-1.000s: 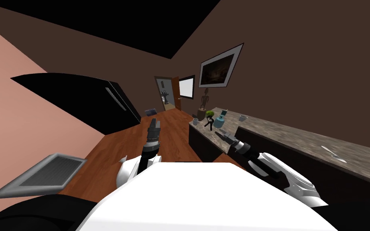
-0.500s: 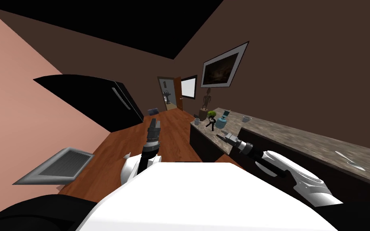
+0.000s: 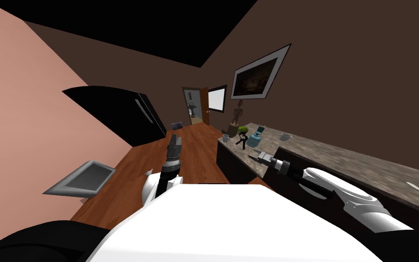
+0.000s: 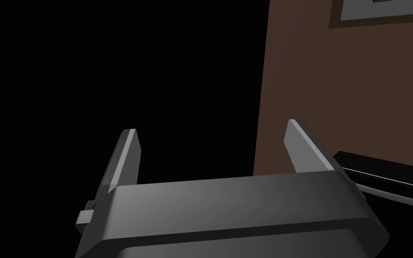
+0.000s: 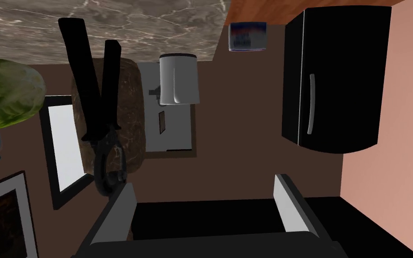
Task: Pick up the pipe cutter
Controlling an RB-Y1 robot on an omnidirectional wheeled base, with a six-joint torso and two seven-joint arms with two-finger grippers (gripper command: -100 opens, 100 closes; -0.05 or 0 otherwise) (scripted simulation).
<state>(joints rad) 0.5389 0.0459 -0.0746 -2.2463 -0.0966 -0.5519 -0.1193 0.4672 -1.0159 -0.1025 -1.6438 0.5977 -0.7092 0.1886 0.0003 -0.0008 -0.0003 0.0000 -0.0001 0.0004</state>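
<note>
The pipe cutter (image 3: 242, 141) is black, with two long handles and a ring-shaped head, and stands on the stone countertop (image 3: 331, 157) near its far end. In the right wrist view the pipe cutter (image 5: 96, 112) lies just beyond the tip of one finger, off to the side of the gap. My right gripper (image 5: 205, 197) is open and holds nothing. In the head view my right gripper (image 3: 254, 157) hovers over the counter's edge, short of the cutter. My left gripper (image 4: 212, 143) is open and empty; it (image 3: 175, 138) is held over the wooden floor.
Around the cutter stand a green round object (image 3: 242, 130), a teal bottle (image 3: 254, 140), a white mug (image 5: 178, 78) and a brown figurine (image 3: 237, 113). A second cup (image 3: 286, 136) sits farther along. A black fridge (image 3: 122, 113) stands across the aisle.
The whole head view has shifted, so I have turned or moved along the counter. My right gripper has dropped slightly and stays short of the cutter. Both grippers remain open.
</note>
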